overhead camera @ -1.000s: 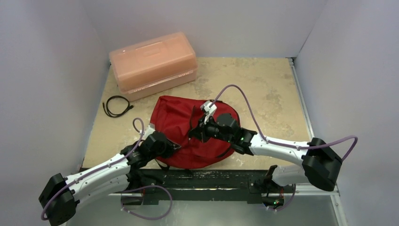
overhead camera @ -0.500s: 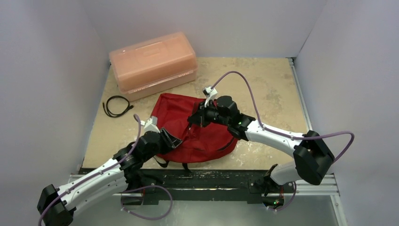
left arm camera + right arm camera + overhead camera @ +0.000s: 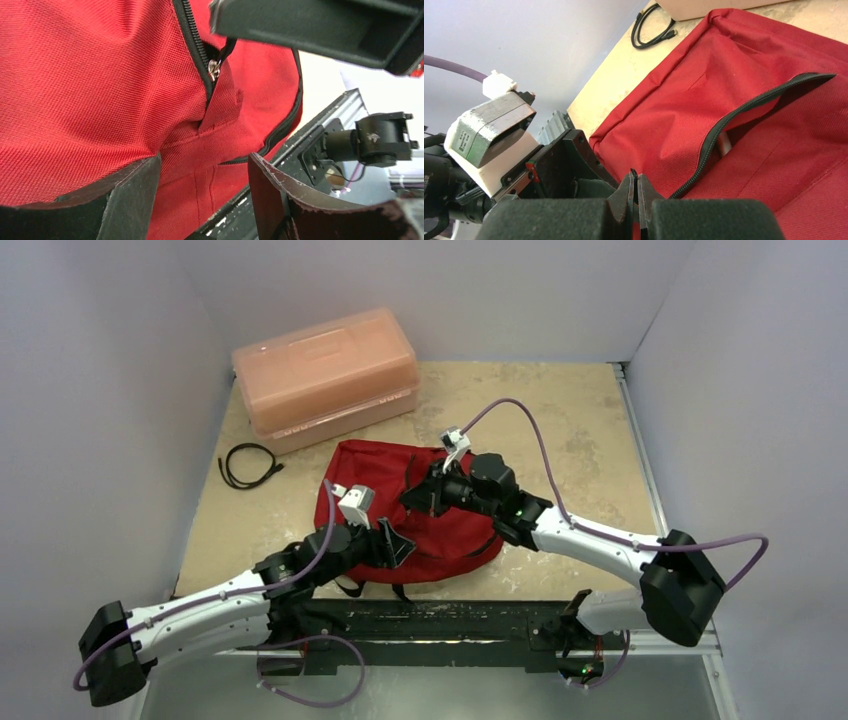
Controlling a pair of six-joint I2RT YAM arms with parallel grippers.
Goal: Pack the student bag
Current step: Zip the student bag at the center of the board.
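A mottled beige worktop [image 3: 560,410] sits between plain pale walls [image 3: 110,390], with a black rail [image 3: 440,620] along its near edge. The bag [image 3: 370,465] lies mid-worktop by that edge, with an orange box [image 3: 325,375] and a coiled cable [image 3: 248,465] behind it to the left. The left end effector [image 3: 400,543] is open at the bag's near side, and the right end effector [image 3: 415,500] is closed over the zip.

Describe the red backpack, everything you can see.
The student bag is dark red woven fabric with black zippers and straps, lying slack on the table by its near edge. One zipper is partly open. The right gripper, jaws shut, seems to pinch the black pull tab; the left gripper has jaws open close over the fabric.
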